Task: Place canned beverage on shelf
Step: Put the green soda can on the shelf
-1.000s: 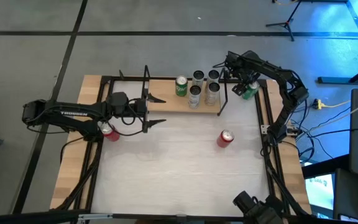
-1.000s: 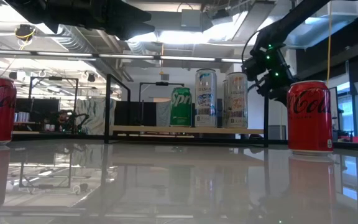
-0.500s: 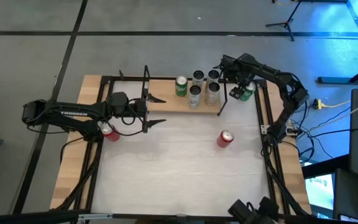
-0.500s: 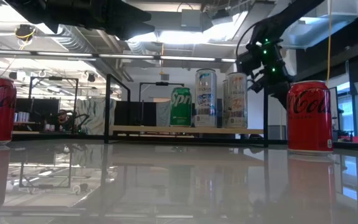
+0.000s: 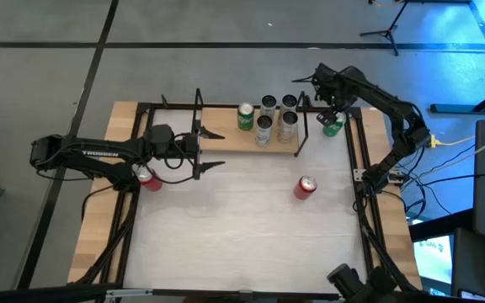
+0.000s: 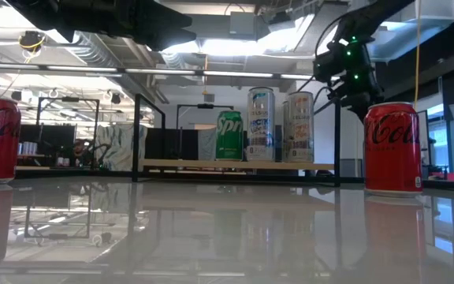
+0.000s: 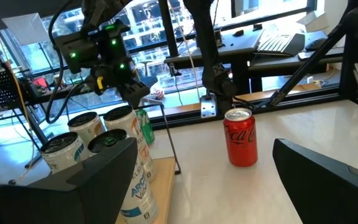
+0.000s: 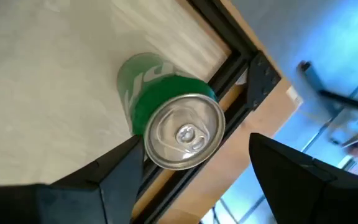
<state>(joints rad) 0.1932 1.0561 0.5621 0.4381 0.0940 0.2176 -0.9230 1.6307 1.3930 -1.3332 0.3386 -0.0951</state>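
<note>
The green can (image 8: 166, 118) stands upright on the white surface (image 5: 226, 227), just beyond the shelf's (image 5: 226, 139) right-hand wire frame and close against the black rail at the surface's far right corner. It is off the shelf — the board already carries one green can (image 5: 245, 116) and four silver cans (image 5: 276, 116) bunched toward that same frame.

The right end effector (image 5: 331, 108) hovers directly above the green can, fingers partly open with the can's silver lid between them in the right wrist view; it is released and grasps nothing. I cannot tell from these views how far above the lid the fingers sit.

As for handling, this is a thin-walled aluminium cylinder: smooth, probably slippery under hard pads, and easy to dent if squeezed firmly. If full it would be fairly heavy and stable; if empty, light and apt to tip at a nudge — the pictures do not say which. The best hold looks to be across the body, below the rim and near mid-height, fingers on opposite sides. The rail just beside the can leaves little room on that side, so one finger may catch it.

The left end effector (image 5: 200, 151) waits open at the shelf's left frame, empty. Two red cans stand on the surface: one (image 5: 305, 187) in front of the shelf's right end, one (image 5: 148, 178) under the left arm.
</note>
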